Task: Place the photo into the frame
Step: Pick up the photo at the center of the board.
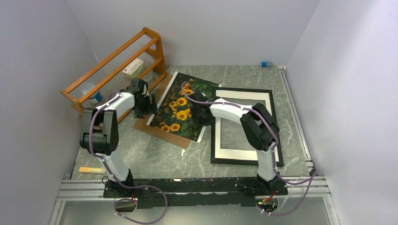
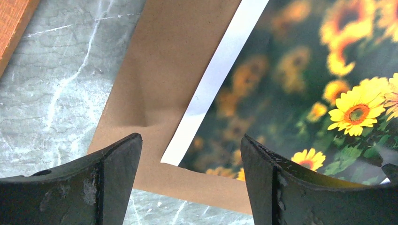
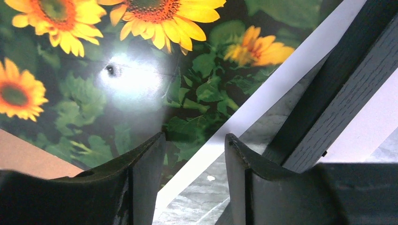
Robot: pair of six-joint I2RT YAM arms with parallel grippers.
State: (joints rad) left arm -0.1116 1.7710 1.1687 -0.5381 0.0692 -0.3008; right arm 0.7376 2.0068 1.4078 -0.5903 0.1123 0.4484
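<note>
Photo (image 1: 180,105) lies on the bench (image 1: 155,154), long axis 1 to 7 o'clock, frame (image 1: 234,161) at its 3 o'clock; my right jaws, half spread and empty, sit over that edge, my left jaws wide apart at its 9 o'clock.

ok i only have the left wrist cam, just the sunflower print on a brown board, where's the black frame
Observer: The black rectangular picture frame lies flat to the right of the sunflower paper print, with a white mat inside it.
Operator: they touching
Observer: They come close at the frame's far left corner. Lower down, the right wrist view shows a wedge of grey marble table between them.
Operator: and the right gripper
Observer: The right gripper hangs low over the print's white right edge, jaws apart, nothing held.
</note>
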